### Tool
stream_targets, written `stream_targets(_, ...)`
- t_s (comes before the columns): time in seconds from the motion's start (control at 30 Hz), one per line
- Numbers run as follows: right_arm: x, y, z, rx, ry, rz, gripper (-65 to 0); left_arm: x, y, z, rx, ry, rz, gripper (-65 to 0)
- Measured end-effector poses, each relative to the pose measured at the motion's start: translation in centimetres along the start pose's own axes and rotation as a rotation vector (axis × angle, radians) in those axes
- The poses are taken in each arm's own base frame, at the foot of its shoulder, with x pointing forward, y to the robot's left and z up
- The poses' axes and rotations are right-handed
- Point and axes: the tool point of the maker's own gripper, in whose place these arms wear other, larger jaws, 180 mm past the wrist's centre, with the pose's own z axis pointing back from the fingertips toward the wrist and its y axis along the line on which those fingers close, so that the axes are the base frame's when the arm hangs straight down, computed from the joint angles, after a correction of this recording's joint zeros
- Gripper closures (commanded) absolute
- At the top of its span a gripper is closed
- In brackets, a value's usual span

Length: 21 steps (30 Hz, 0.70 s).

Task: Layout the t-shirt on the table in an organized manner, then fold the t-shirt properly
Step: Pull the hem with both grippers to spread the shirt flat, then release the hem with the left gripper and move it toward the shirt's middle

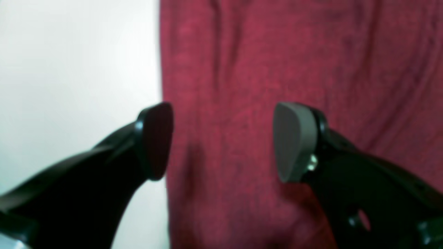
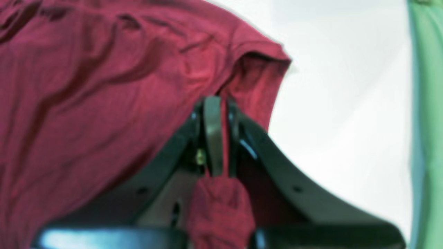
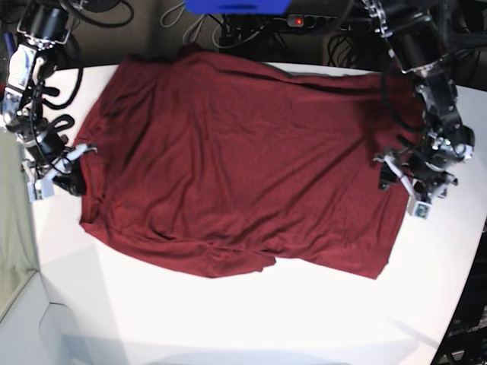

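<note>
T-shirt, dark maroon, spread wide over white table, reaching from far edge toward middle, with wrinkles across body and a bunched fold along near hem. Bare tabletop in front of it and at both sides.

Right gripper, on left side of base view, closed with nothing between pads, above maroon cloth at garment's edge; fabric lying on table visible behind pads in right wrist view, sleeve opening draped just beyond fingertips. Strip of green at right border of that view.

Left gripper, on right side of base view, spread wide with nothing between pads. Dark finger poised over straight edge of t-shirt where cloth meets table, grey one over maroon fabric. Contact with cloth not discernible from wrist view.

Cables and a blue object beyond far table edge.
</note>
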Motion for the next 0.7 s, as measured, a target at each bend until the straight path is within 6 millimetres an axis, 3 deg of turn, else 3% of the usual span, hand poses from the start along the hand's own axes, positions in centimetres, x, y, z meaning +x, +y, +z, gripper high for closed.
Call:
stream_targets(0.17, -0.7, 1.4, -2.1, 0.034, 0.012, -0.068, -1.6, -2.5, 0.2, -1.8, -0.03, 0.083, 0.055, -44.0)
stream_targets(0.27, -2.1, 1.6, -2.6, 0.045, 0.031, -0.119, -1.5, -2.4, 0.3, -2.2, -0.048, 0.043, 0.076, -44.0)
stream_targets(0.37, -5.2, 1.4, -2.7, 0.042, 0.094, -0.165, -1.5, -2.6, 0.6, -2.4, -0.049, 0.012, 0.094, -44.0)
stream_targets(0.7, -6.9, 1.3, -1.7, 0.015, 0.103, -0.138, -1.5, -4.3, -0.9, -1.8, -0.058, -0.005, 0.028, -44.0)
